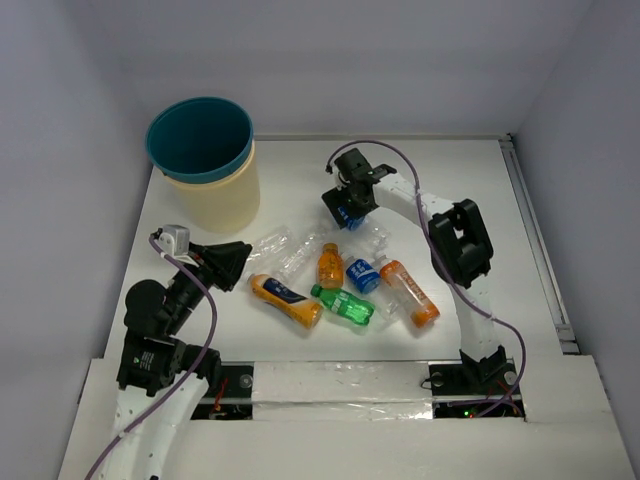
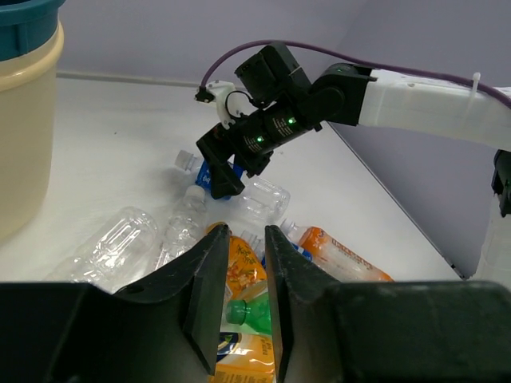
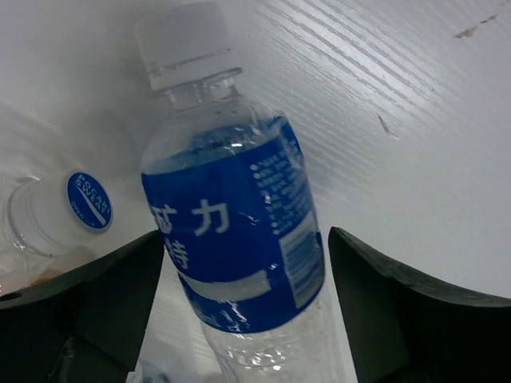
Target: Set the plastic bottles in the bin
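The bin (image 1: 205,165), cream with a teal rim, stands at the back left. Several plastic bottles lie in a heap mid-table: orange ones (image 1: 285,300) (image 1: 330,268), a green one (image 1: 345,305), a blue-labelled one (image 1: 362,273), an orange-labelled one (image 1: 410,292) and clear ones (image 1: 270,243). My right gripper (image 1: 350,208) is open, its jaws on either side of a blue-labelled clear bottle (image 3: 231,239) lying on the table, not touching it. My left gripper (image 2: 246,231) is narrowly open and empty above the heap's left edge; an orange bottle (image 2: 243,263) and the green one (image 2: 251,311) show through its gap.
A second capped bottle (image 3: 80,203) lies just left of the right gripper's bottle. The bin (image 2: 24,120) is far left in the left wrist view. The right arm (image 2: 415,100) reaches across behind the heap. Walls close the table at back and sides.
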### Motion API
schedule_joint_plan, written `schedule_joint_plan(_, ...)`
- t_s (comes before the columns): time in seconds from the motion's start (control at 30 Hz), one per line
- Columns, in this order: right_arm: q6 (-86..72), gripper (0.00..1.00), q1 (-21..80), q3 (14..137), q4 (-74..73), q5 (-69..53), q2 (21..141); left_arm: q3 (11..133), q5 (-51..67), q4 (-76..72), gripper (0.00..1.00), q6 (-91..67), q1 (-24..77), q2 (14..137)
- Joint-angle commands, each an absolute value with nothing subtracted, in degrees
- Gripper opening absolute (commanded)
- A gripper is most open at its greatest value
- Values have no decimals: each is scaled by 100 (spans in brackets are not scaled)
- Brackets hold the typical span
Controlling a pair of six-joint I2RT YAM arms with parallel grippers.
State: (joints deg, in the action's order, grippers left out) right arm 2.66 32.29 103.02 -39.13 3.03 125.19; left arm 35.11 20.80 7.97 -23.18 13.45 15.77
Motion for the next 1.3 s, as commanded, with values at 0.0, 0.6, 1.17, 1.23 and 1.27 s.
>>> schedule_joint_plan(0.0, 422, 87, 3243, 10722, -4008, 386, 12568, 3472, 2145, 501, 22, -2303, 1371, 1679)
schedule_joint_plan(0.6, 106, 45, 2979, 10547, -2831, 774, 10917, 3085, 2075, 1625, 90, -4341, 1477, 2207)
schedule_joint_plan(1.17, -2801, 46, 3866, 12584, 1325, -1310, 11334, 3339, 739, 3726, 99, -4983, 2407, 3321)
schedule_joint_plan(1.23, -2996, 46, 3972, 13041, 1528, -1169, 11696, 3384, 660, 3858, 99, -5071, 2479, 3523)
schedule_joint_plan(1.27, -3180, 47, 3973, 13478, 1782, -1152, 12055, 3375, 633, 3858, 99, -5097, 2531, 3577)
